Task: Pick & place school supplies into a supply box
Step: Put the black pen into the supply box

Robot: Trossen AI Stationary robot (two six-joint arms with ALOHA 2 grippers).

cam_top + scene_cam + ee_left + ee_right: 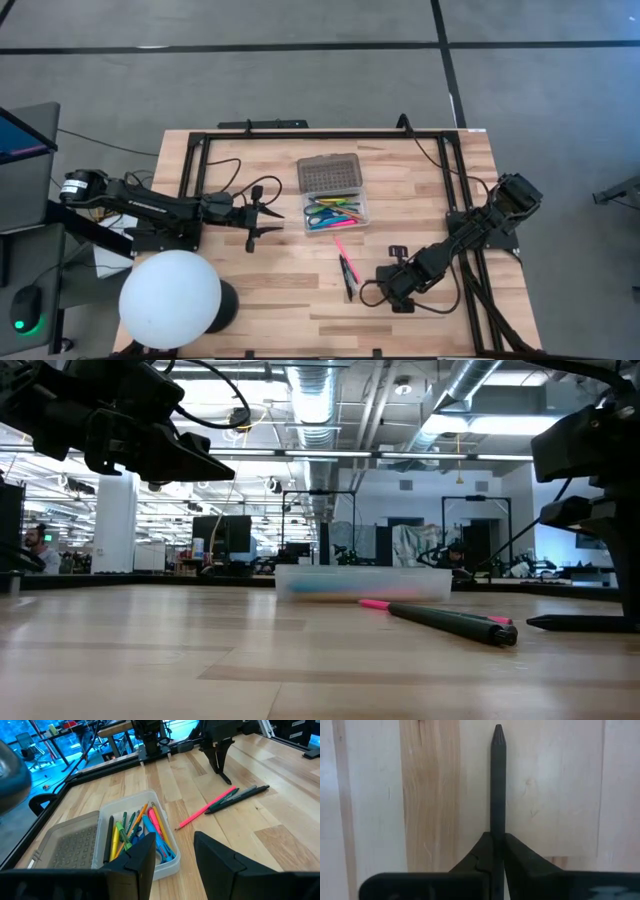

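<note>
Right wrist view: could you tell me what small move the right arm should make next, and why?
Probably lift the black pen a little off the wood before carrying it to the box. The right gripper appears shut on it, with the table close behind it. The box lies open, and the left gripper waits open beside it.

Both arms are matte black with looping black cables, each ending in a tool of two tapered dark fingers (220, 865).
</note>
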